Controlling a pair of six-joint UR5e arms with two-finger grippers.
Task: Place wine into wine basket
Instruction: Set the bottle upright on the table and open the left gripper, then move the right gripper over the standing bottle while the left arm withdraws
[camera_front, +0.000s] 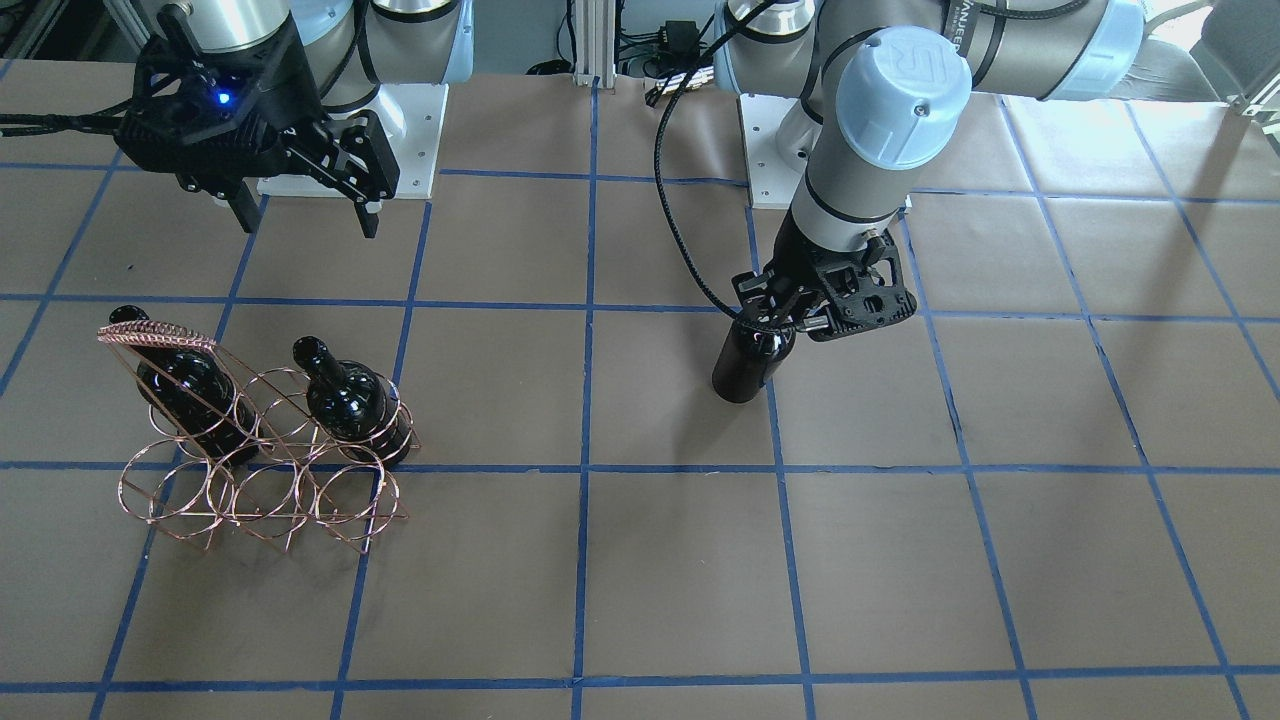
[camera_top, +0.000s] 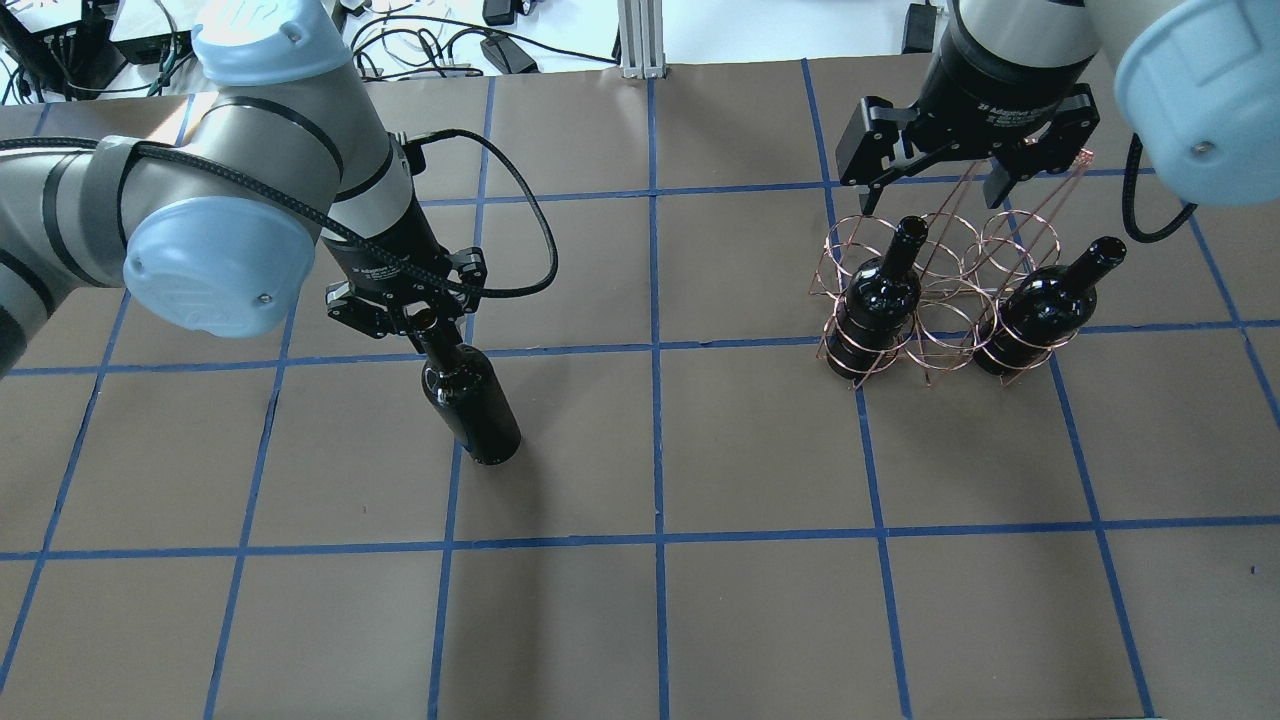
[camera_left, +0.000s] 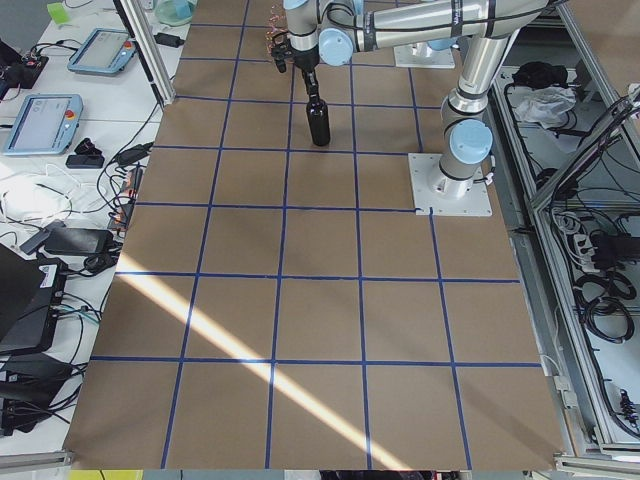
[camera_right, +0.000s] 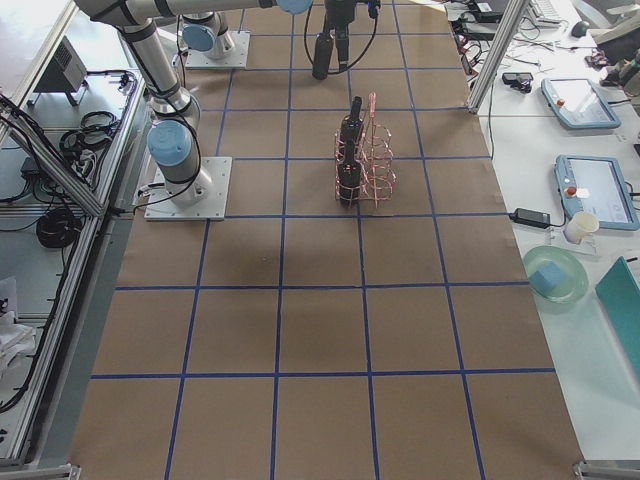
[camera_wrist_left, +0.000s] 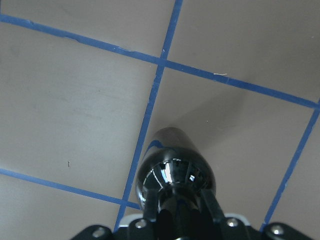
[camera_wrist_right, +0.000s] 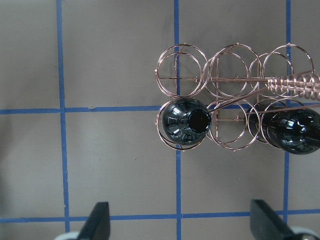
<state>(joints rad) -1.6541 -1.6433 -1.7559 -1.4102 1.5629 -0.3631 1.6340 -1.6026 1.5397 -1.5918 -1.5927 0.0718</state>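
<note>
A: Bench (camera_top: 760, 620), finish?
B: Brown paper, ruled in a blue tape grid.
A: Wine (camera_top: 470, 400)?
B: Glossy near-black glass, white glints.
A: Wine basket (camera_top: 940, 310)?
B: Copper-coloured wire, pattern of round rings. Two bottles (camera_top: 880, 300) in it: same glossy black.
A: Left hand (camera_top: 425, 318), right hand (camera_top: 935, 190)?
B: Both matte black; one blue light (camera_front: 222, 97) on the right hand's mount. Arms (camera_top: 370, 180) silver-grey, caps (camera_top: 210, 265) pale blue.

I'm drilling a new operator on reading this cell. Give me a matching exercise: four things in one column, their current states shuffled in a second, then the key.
Things
1. left gripper
2. right gripper
3. wine basket
4. wine outside the basket

States
A. carries two bottles in its rings
B. jaws open, holding nothing
C. gripped by its neck, apart from the basket
D. jaws shut on a bottle's neck

Pairs: 1-D, 2-B, 3-A, 4-C
</note>
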